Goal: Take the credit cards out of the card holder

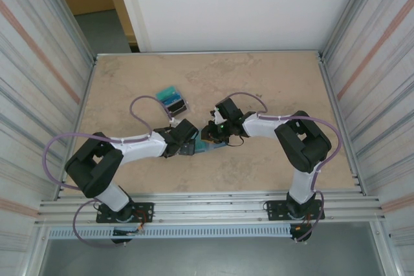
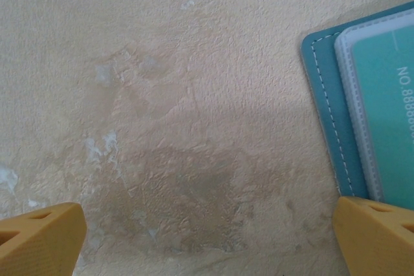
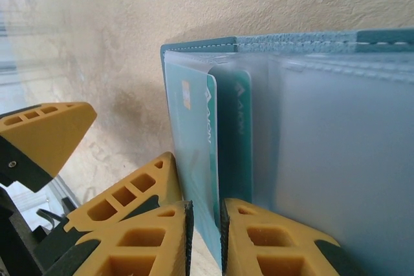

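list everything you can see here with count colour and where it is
wallet: 1, blue, open on the table between the two grippers
cards in wallet: at least 2, teal, in its clear sleeves
card pile: 1, teal and dark, on the table beyond the left arm
table: 1, beige
left gripper: 1, yellow, open, over bare table beside the wallet
right gripper: 1, yellow, part open around the edge of one teal card in the wallet
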Robot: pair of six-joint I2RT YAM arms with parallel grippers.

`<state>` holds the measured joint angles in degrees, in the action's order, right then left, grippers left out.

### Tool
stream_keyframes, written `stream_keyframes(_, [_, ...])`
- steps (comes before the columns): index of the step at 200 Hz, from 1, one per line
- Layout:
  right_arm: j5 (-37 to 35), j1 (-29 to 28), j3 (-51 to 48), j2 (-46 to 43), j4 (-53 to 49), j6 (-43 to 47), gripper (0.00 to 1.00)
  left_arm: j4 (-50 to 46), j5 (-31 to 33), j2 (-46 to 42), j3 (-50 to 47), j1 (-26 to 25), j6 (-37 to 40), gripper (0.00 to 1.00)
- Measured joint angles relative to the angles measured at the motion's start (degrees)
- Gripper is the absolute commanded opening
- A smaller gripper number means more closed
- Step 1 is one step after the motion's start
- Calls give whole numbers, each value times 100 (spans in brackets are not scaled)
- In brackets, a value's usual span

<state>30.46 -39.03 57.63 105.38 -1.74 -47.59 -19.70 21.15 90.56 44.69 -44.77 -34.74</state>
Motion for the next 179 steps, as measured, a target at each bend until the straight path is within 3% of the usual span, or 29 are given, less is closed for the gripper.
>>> stream_keyframes(179, [197, 57, -17, 59, 164, -177, 22, -192, 170, 31, 81, -61, -2, 99])
